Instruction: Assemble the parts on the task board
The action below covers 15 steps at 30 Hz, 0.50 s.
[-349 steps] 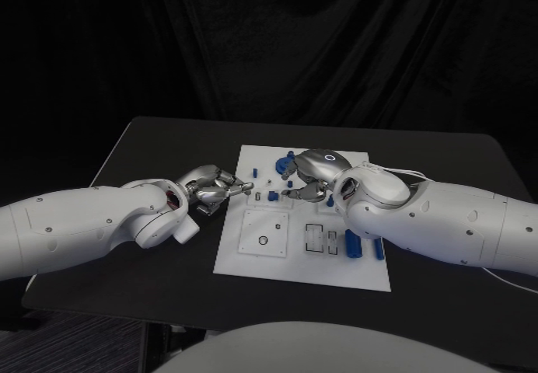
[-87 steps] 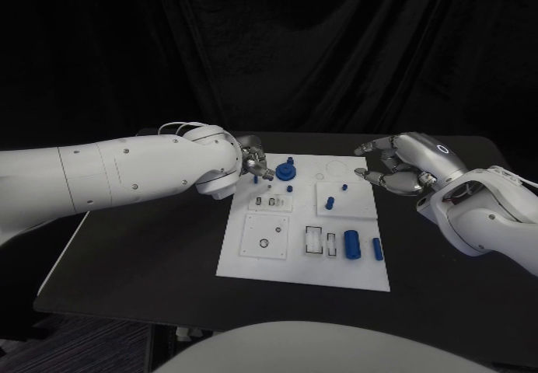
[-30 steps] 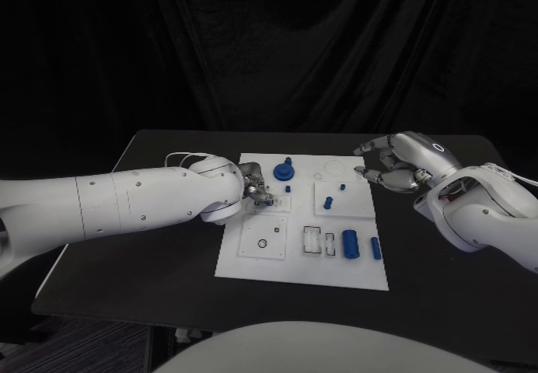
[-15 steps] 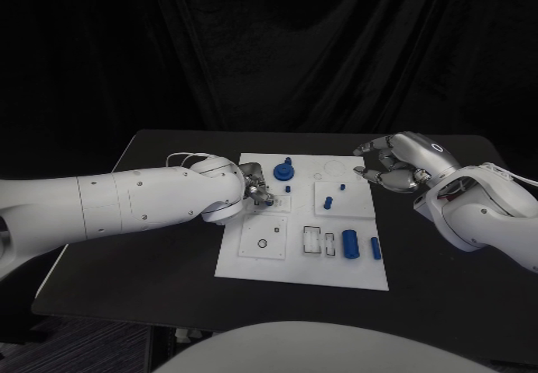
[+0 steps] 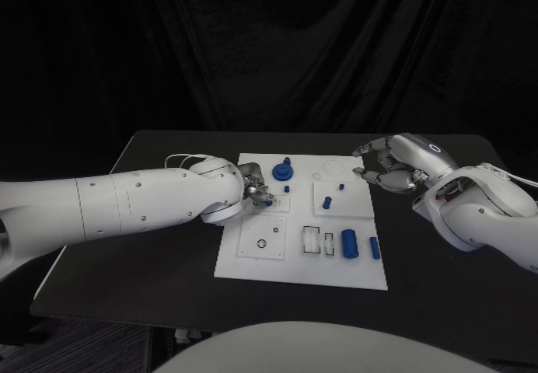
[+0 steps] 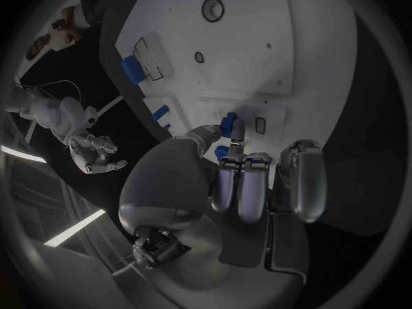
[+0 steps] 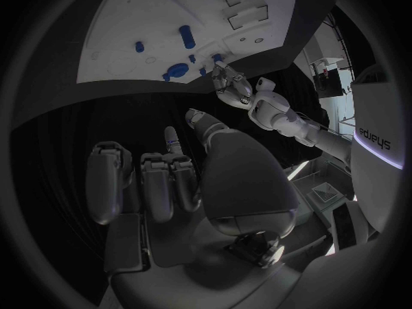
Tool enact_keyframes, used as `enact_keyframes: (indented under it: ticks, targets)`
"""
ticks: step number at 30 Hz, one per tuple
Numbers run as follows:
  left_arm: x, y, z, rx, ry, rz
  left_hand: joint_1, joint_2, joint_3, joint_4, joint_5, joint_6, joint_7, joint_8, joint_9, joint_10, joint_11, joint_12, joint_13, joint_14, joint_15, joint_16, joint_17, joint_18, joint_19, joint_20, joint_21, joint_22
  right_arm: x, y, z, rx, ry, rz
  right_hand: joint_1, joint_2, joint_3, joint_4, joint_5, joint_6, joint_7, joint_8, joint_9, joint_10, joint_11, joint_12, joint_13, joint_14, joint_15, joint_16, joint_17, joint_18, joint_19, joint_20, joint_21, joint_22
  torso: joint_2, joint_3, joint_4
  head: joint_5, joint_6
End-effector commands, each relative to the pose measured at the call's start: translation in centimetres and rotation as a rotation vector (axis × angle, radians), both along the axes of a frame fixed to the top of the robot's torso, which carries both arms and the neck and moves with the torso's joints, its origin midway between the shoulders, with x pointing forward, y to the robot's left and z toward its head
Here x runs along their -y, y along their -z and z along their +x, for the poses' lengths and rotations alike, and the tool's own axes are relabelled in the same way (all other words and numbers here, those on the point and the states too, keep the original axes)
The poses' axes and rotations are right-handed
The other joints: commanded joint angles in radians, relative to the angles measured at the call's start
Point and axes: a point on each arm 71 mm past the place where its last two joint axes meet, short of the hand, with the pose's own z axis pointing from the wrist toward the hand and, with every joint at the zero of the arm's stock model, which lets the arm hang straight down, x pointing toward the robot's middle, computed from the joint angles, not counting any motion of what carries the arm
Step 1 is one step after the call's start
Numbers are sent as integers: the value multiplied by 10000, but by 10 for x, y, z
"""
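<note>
The white task board (image 5: 253,260) lies in the middle of the black table (image 5: 146,264), divided into square plates with recesses. On its far left part stands a blue gear-like part with a peg on top (image 5: 284,169), and near it a small blue peg (image 5: 288,188). The plate to the right of these carries one short blue pin (image 5: 326,203) and a smaller blue stub (image 5: 339,186). On the near right part two blue cylinders lie side by side: a thick one (image 5: 350,242) and a thin one (image 5: 373,248). Beside them are two rectangular slots (image 5: 319,241), and the near left plate has a round ring recess (image 5: 263,243). With the one at the left hand's fingertips, that makes seven blue parts countable in the head view.

The left robot hand (image 5: 253,189) is over the board's left edge, its fingers curled in; the left wrist view shows a small blue part (image 6: 227,124) pinched at the fingertips (image 6: 236,132), just above a slotted plate. The right robot hand (image 5: 389,165) hangs above the table just beside the board's far right corner, fingers curled loosely and apart, holding nothing.
</note>
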Motion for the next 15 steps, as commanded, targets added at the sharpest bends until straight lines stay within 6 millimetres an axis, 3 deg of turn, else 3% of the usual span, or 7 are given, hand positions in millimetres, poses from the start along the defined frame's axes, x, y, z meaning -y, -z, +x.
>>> enact_keyframes:
  ticks: [1, 15]
  targets:
    - [1, 5, -3, -165, 84, -61, 9, 127, 497, -412, 73, 137, -157, -26, 19, 1044, -53, 28, 2621, 1058, -86, 27, 2635, 133, 237, -43, -70, 1930, 1, 2, 0, -114, 184, -13, 86, -15, 66, -10, 41, 73, -31, 33, -13, 882, 64, -52, 2484, 1069, 82, 25, 2635, 67, 81, 82, -54, 2002, -1, -1, 2, -5, 2]
    - [1, 4, -2, 17, 143, -230, 3, 140, 524, -418, 79, 144, -158, -29, 28, 1044, -55, 28, 2621, 1058, -87, 27, 2635, 135, 234, -45, -84, 1926, 1, 2, 0, -144, 183, -21, 96, -14, 76, -10, 47, 78, -27, 31, -18, 873, 69, -58, 2476, 1069, 85, 25, 2635, 70, 74, 85, -68, 1998, 3, -3, -1, 2, 2]
